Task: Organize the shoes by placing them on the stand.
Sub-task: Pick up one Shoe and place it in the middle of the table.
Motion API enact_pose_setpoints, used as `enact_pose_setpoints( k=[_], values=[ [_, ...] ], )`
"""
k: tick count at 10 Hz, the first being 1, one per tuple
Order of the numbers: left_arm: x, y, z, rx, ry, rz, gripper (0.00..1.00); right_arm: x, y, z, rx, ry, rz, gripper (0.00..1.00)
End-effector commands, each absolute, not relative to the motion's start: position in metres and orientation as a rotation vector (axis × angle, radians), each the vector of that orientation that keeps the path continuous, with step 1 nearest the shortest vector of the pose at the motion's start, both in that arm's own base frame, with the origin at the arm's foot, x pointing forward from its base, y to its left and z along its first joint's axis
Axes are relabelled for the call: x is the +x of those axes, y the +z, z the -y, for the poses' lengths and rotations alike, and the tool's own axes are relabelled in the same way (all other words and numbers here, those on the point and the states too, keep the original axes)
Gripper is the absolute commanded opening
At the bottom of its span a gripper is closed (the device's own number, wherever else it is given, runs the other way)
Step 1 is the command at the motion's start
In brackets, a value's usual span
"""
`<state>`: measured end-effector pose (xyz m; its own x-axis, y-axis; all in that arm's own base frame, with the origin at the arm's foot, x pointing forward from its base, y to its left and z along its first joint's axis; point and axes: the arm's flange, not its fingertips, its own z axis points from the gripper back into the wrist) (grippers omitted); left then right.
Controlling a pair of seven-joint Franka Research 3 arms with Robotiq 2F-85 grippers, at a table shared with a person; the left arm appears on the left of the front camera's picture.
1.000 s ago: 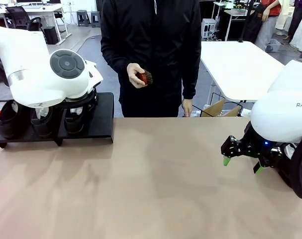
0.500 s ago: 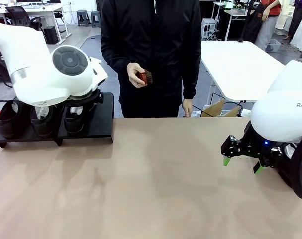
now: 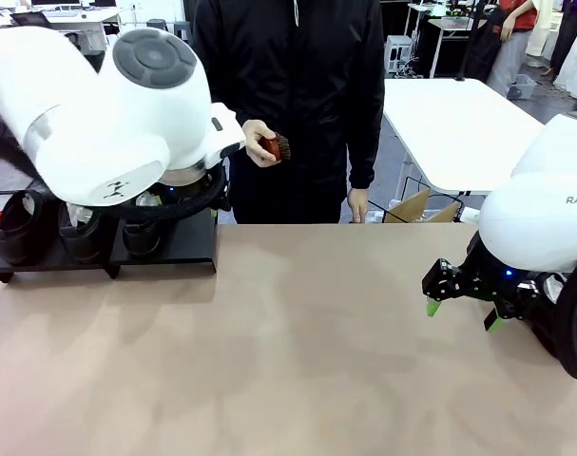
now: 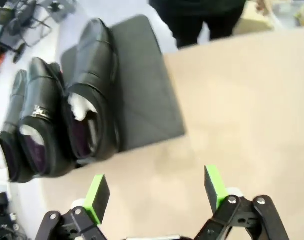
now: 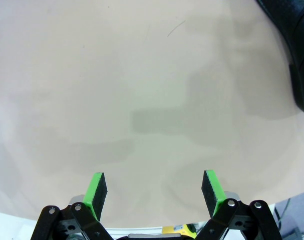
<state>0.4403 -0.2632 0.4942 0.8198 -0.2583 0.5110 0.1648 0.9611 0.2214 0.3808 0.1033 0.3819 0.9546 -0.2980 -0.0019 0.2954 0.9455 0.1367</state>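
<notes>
Three glossy black shoes [image 4: 56, 115] side by side on my flat matte black stand [image 4: 141, 90], left gripper [image 4: 154, 187] above the tan table [image 3: 298, 351], green pads apart, empty, right gripper [image 3: 464, 313] likewise spread, person holding a bristled brush [image 3: 277, 147].

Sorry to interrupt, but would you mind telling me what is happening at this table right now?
Three black shoes sit side by side on the low black stand at the table's left end, with one free space beside them. The left gripper hangs open and empty above the table just in front of the stand. The right gripper is open and empty on the right side. A person across the table holds a small reddish-brown brush.
</notes>
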Motion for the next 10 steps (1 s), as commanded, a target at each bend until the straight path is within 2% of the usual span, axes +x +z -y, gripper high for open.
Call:
enact_pose_setpoints(
  k=[1,2,3,6,7,10],
  values=[
    [0.436,0.496,0.231,0.085,-0.269,0.489,0.98,0.381,0.383,-0.104,0.137,-0.304,0.023,1.0],
    [0.44,0.494,0.216,0.071,-0.221,0.529,0.98,0.381,0.383,-0.104,0.137,-0.304,0.023,1.0],
    [0.441,0.491,0.254,0.125,-0.251,0.522,0.98,0.381,0.383,-0.104,0.137,-0.304,0.023,1.0],
    [0.441,0.491,0.254,0.125,-0.251,0.522,0.98,0.381,0.382,-0.103,0.136,-0.302,0.019,1.0],
    [0.441,0.491,0.254,0.125,-0.251,0.522,0.98,0.399,0.382,-0.107,0.07,-0.226,-0.014,1.0],
    [0.441,0.491,0.254,0.125,-0.251,0.522,0.98,0.445,0.432,-0.043,-0.047,-0.097,-0.041,1.0]
  ],
)
